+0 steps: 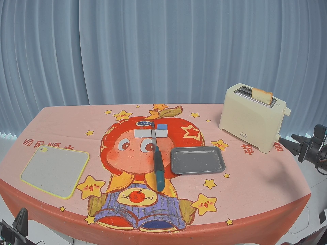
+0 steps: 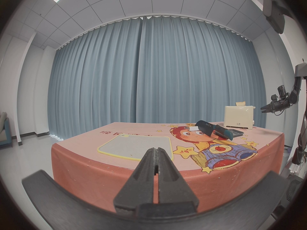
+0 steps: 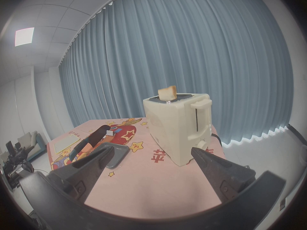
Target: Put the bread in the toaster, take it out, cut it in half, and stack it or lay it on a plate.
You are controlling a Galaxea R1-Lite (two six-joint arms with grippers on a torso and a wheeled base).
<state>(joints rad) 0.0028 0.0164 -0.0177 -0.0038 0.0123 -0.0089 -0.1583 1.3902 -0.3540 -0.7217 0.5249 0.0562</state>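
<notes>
A cream toaster [image 1: 253, 116] stands at the table's back right, with a slice of bread [image 1: 262, 95] sticking up out of its slot. My right gripper [image 3: 152, 152] is open and empty, just off the table's right edge and level with the toaster's [image 3: 177, 125] lever end; the bread [image 3: 167, 93] is above it. A teal-handled knife [image 1: 157, 155] lies mid-table, its blade propped on a white and blue block [image 1: 151, 132]. A grey tray [image 1: 197, 160] lies right of the knife. My left gripper [image 2: 156, 150] is shut and empty, below the table's front left edge.
A grey cutting board [image 1: 54, 170] with a yellow rim lies front left on the pink printed tablecloth [image 1: 255, 181]. Blue curtains hang behind the table. Bare cloth lies between the tray and the toaster.
</notes>
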